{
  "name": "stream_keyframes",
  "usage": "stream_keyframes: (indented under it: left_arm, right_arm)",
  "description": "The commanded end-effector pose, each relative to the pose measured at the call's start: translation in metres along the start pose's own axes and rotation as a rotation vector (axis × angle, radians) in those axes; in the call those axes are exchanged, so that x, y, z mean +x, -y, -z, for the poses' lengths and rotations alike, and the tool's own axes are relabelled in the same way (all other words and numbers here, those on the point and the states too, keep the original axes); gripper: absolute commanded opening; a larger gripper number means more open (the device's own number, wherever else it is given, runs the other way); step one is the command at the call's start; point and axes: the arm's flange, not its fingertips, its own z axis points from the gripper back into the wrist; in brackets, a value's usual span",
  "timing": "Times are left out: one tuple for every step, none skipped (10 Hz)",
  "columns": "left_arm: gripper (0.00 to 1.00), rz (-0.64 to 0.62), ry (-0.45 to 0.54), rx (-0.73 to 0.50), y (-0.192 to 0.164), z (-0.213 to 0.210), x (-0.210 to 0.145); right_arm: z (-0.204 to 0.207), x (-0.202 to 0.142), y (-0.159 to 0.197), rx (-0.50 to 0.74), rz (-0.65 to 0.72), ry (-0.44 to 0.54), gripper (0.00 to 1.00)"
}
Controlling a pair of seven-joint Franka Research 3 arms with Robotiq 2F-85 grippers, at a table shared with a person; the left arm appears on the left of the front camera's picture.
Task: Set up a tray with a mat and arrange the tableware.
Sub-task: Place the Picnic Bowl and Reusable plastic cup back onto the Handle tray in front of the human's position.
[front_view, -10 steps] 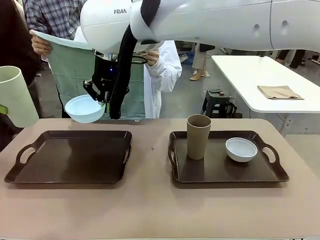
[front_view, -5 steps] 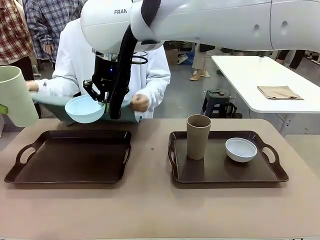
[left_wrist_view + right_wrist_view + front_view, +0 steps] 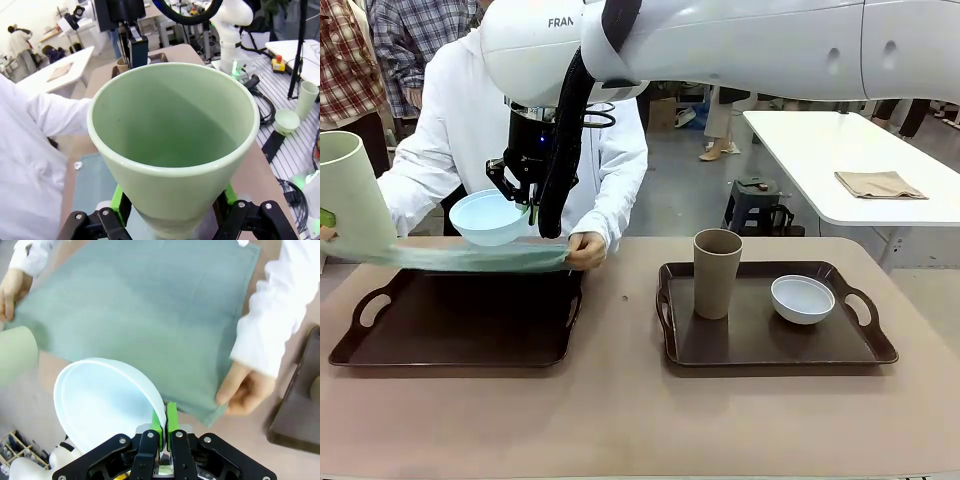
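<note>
Mat (image 3: 470, 258) stretched flat just above left tray (image 3: 460, 330), held out by person across the table, one hand (image 3: 586, 250) gripping its right corner; right gripper (image 3: 528, 200) hangs over the mat, jaws pinched together on rim of blue bowl (image 3: 488, 217), bowl tilted; left gripper (image 3: 172, 202) clamped round base of green tumbler (image 3: 175, 125), held off the table at far left; brown tumbler (image 3: 717, 272) upright in right tray (image 3: 750, 345); white bowl (image 3: 802, 298) beside it, not touching.
</note>
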Motion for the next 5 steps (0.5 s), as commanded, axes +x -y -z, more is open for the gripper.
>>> stream_keyframes:
  left_arm:
    - [0.27,0.013,-0.005,0.0,-0.0014,-0.0019,0.0024]
    - [0.27,0.013,-0.005,0.0,-0.0014,-0.0019,0.0024]
    - [0.27,0.013,-0.005,0.0,-0.0014,-0.0019,0.0024]
    - [0.27,0.013,-0.005,0.0,-0.0014,-0.0019,0.0024]
    - [0.27,0.013,-0.005,0.0,-0.0014,-0.0019,0.0024]
  right_arm:
    - [-0.0005,0.0,0.0002,-0.004,-0.001,0.006,0.0]
    - [-0.0005,0.0,0.0002,-0.004,-0.001,0.006,0.0]
    - [-0.0005,0.0,0.0002,-0.004,-0.001,0.006,0.0]
    - [-0.0005,0.0,0.0002,-0.004,-0.001,0.006,0.0]
    - [-0.0005,0.0,0.0002,-0.004,-0.001,0.006,0.0]
